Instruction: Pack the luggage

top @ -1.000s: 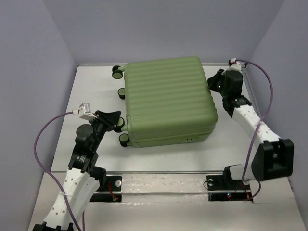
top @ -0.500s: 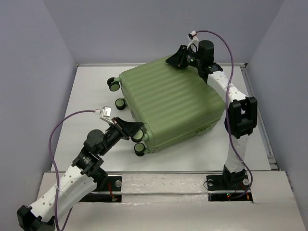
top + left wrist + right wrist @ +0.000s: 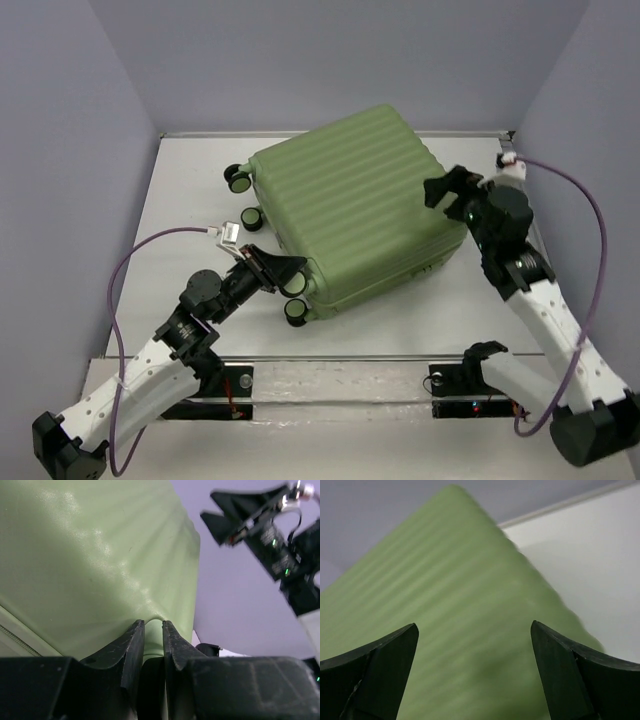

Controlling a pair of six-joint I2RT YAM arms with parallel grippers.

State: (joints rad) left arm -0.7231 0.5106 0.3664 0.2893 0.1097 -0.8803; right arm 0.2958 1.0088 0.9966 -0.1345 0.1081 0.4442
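Observation:
The luggage is a large light-green ribbed suitcase, lying closed and turned askew on the white table. My left gripper is at its near left corner, beside a black wheel. In the left wrist view the left gripper has its jaws nearly together, pinching a wheel of the suitcase. My right gripper hovers open over the suitcase's right side. In the right wrist view the right gripper has its fingers spread wide above the ribbed shell, holding nothing.
Two more wheels stick out on the suitcase's left side. Grey walls close in the table on three sides. A metal rail runs along the near edge by the arm bases. The right arm shows in the left wrist view.
The suitcase has been turned counter-clockwise, its near left corner swinging toward me. My right gripper has opened and moved from the far top edge to the right side. The left stays at the corner.

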